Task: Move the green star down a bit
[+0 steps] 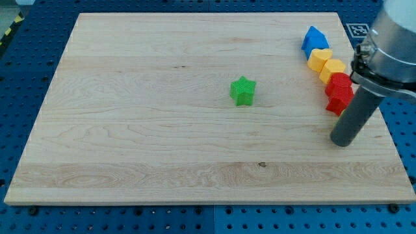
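The green star (pixel 243 91) is sitting near the board's (pixel 143 130) middle, slightly toward the right edge, squat with no clear long axis, one point aiming at the top edge. My tip (pixel 342 141) is resting near the right edge, well apart from it, just below the red blocks (pixel 339 93); being a bare rod, it is gripping nothing. Yellow blocks (pixel 326 64) and a blue block (pixel 314 40) are lining up toward the top-right corner.

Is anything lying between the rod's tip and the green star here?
No. In the camera view, only bare board lies between my tip and the green star. The tip sits at the view's right, lower than the star.
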